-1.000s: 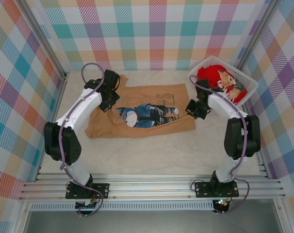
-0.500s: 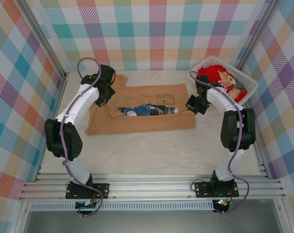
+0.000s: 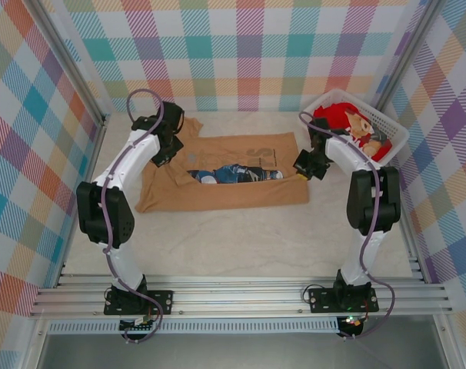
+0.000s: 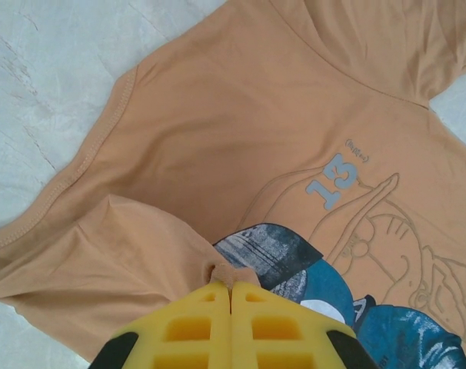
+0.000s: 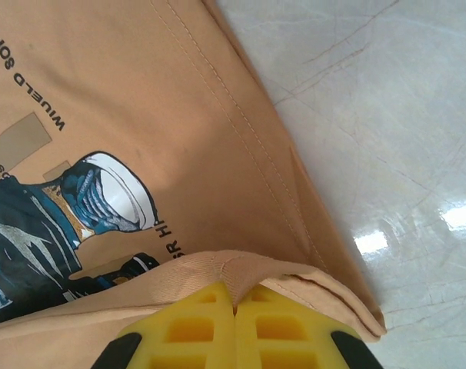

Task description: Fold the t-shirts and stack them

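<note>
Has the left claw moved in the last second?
Yes. The left gripper, shut on the tan t-shirt, has moved toward the back wall, drawing the cloth over the blue print.

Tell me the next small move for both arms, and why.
Probably carry both pinched corners a little way toward the far edge of the tan t-shirt, then lower them. The left jaws and right jaws are each shut on its cloth, the near half is folded only partway over, and the blue print shows in part.
</note>
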### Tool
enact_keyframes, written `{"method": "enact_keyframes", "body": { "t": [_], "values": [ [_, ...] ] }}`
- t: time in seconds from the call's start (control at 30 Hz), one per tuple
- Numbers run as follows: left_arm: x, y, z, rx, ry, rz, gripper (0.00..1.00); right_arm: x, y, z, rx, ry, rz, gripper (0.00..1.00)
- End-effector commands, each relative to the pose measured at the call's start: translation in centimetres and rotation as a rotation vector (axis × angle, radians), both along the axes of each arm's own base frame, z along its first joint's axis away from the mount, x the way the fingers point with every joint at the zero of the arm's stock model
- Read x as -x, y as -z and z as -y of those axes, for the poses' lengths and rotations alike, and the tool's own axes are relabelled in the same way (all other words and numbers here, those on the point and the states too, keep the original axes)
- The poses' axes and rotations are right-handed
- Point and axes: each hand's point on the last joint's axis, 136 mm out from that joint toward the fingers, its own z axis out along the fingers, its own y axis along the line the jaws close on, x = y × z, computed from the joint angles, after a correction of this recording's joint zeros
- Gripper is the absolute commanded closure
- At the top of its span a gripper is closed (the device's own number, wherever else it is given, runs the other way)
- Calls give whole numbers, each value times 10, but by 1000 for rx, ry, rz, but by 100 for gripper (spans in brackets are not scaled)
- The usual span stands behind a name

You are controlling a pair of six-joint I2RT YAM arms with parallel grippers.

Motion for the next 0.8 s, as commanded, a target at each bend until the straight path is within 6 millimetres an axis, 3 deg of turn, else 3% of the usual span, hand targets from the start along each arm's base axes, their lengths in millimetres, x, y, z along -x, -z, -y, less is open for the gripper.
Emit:
{"method": "enact_keyframes", "body": {
  "t": [0.0,0.4,0.47,0.5,0.57,0.6,0.63,0.7,0.77],
  "values": [
    [-11,-5,-12,-35,-17,17,100,-4,2,3,9,-15,-8,100],
    [-26,15,-13,-19,-12,-12,100,-11,18,4,29,-10,-47,100],
    [-34,21,-9,25,6,-15,100,-13,19,3,26,-12,-42,88],
    [-40,23,-6,58,20,-16,90,-16,16,2,20,-20,-23,81],
    [-49,25,-7,107,35,-27,52,-20,6,2,19,-34,12,71],
    [-50,21,-11,105,34,-28,42,-21,-2,2,25,-41,33,68],
    [-51,16,-18,104,31,-24,37,-21,-11,3,34,-50,57,65],
    [-42,8,-32,110,9,-23,36,-17,-26,3,38,-62,91,62],
    [-16,9,-50,106,-40,-67,38,-5,-34,3,36,-74,102,60]
  ]
}}
